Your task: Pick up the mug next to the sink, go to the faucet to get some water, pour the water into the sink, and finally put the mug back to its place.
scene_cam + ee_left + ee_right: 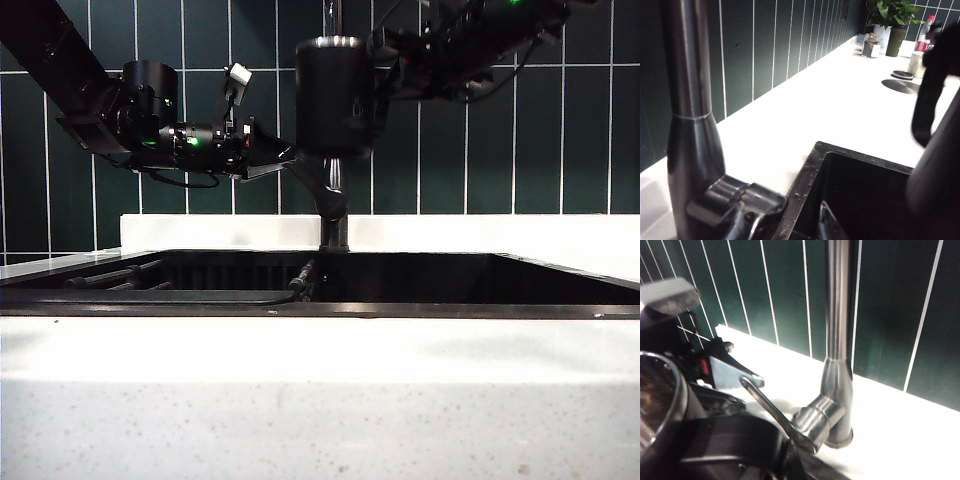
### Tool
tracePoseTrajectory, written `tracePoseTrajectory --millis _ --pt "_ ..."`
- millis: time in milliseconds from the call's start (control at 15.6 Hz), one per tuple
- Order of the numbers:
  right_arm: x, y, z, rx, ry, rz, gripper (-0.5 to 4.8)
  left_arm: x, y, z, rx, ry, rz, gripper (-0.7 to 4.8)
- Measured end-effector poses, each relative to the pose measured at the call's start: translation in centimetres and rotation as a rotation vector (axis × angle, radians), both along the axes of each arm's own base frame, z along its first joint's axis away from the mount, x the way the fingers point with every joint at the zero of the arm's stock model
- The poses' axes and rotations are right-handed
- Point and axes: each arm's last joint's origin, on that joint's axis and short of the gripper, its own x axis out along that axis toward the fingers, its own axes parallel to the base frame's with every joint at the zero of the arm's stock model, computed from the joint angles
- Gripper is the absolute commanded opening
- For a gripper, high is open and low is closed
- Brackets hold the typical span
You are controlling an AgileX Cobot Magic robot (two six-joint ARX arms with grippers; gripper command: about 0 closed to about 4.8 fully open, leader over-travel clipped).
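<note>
The matte black mug [335,95] hangs upright high above the sink [480,275], in front of the faucet pipe [333,205]. My right gripper [385,65] reaches in from the right and is shut on the mug's handle side; in the right wrist view the silver rim [662,400] and handle band [740,440] fill the near corner beside the gripper [785,460]. The faucet [839,315] stands just past it, its lever [765,400] pointing toward me. My left gripper [280,160] is open, its fingers at the lever's free end.
Dark slatted rack parts [120,278] and a hose [300,280] lie in the basin. A dark green tiled wall [500,150] runs behind the white counter [830,110]. Potted plants [892,20], a bottle [925,35] and round discs [902,85] stand far along the counter.
</note>
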Motion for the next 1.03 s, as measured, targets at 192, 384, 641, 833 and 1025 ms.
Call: tracePoseTrajectory --millis 192,384,641,833,1025 --pt "0.07 0.02 -0.22 -0.003 0.009 0.000 -0.01 -0.08 0.01 -0.17 0.002 0.033 -0.032 1.81" --pt "0.07 0.02 -0.24 -0.004 0.012 0.000 -0.01 -0.17 0.00 -0.36 0.005 0.057 -0.060 1.78" --pt "0.06 0.02 -0.28 -0.005 0.014 0.001 -0.01 -0.17 -0.06 -0.40 0.008 0.055 -0.056 1.79" --pt "0.05 0.04 -0.32 -0.006 0.018 0.004 -0.01 -0.08 -0.26 -0.41 0.020 0.020 -0.008 1.79" --pt "0.05 0.02 -0.44 -0.010 0.030 0.004 -0.01 0.16 -0.15 -0.43 0.034 -0.007 0.078 1.79"
